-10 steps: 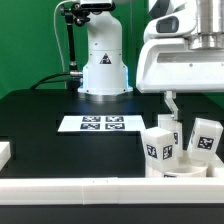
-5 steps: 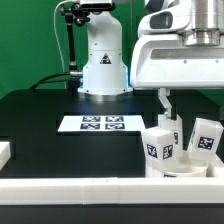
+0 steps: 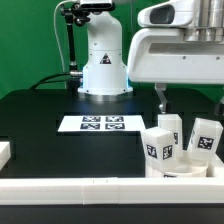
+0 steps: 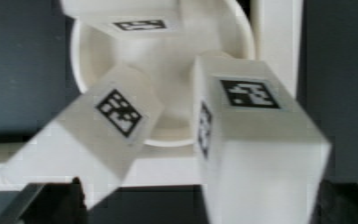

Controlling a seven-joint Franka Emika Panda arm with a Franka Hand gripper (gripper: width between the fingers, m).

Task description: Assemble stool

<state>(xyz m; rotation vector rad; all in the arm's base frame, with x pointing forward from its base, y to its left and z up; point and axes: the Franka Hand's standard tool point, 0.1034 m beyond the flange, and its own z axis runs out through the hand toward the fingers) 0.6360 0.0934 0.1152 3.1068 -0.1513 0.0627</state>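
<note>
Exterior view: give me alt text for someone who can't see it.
Three white tagged stool legs sit on the round seat at the exterior view's right, with the open gripper above them. The marker board lies flat mid-table.

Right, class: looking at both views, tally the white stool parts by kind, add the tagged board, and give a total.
Legs: 3
Seat: 1
Marker board: 1
Total: 5
</note>
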